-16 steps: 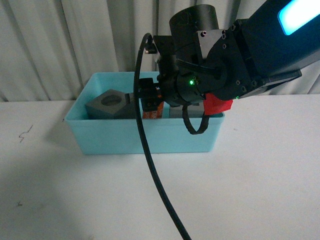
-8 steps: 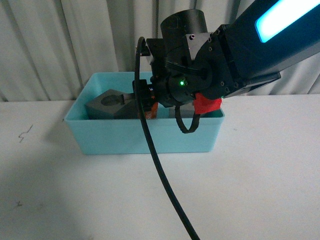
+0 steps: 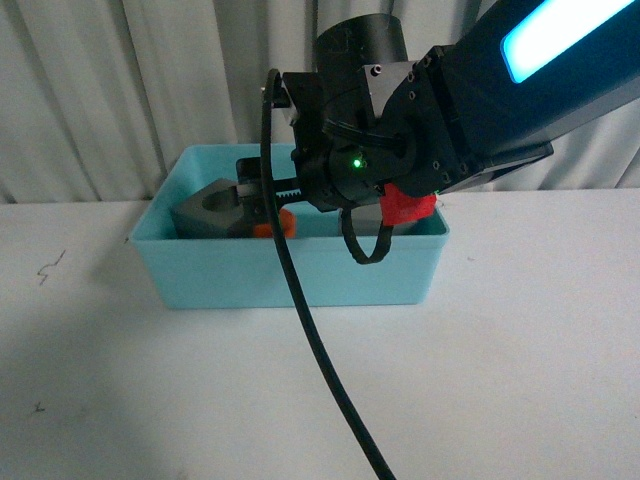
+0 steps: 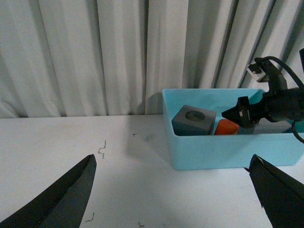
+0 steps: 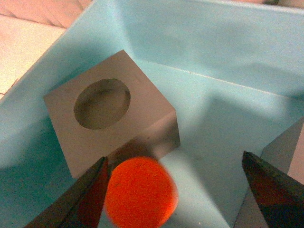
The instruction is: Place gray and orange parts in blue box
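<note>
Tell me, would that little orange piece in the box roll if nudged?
Probably: the orange cylinder looks round, and lying on its side it would likely roll until the gray cube beside it or the blue box wall stopped it. It seems rigid.

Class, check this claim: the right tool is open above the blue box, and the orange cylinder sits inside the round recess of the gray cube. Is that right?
Not quite. The orange cylinder is beside the gray cube, not in its round recess, which is empty, as the right wrist view shows. The right tool is indeed open above the blue box.
</note>
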`<state>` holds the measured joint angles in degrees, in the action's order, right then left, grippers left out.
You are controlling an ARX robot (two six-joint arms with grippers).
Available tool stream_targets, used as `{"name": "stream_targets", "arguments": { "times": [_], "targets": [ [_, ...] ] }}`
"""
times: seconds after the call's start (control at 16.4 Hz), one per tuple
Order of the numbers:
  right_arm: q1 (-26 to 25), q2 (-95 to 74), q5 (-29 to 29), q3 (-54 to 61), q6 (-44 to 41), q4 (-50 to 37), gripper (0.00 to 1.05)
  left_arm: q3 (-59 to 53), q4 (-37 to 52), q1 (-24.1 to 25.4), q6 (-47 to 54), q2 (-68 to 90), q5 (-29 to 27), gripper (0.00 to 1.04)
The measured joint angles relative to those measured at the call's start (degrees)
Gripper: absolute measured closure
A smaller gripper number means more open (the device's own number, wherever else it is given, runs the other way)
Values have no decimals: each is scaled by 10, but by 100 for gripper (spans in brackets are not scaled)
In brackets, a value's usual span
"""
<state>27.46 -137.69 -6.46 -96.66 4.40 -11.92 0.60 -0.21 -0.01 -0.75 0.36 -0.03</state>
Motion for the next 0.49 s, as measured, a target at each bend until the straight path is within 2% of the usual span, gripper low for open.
{"name": "stream_targets", "arguments": {
  "times": [0.06,0.37,0.49],
  "targets": [
    [0,1,0,6,0,-13,8,0,0,0,0,0,0,7],
    [-1,60,-7,68,-2,-58,6,0,0,0,0,0,0,7],
    [-6,159,-14,121,-13,-103,6,0,0,0,0,0,0,7]
  ]
}}
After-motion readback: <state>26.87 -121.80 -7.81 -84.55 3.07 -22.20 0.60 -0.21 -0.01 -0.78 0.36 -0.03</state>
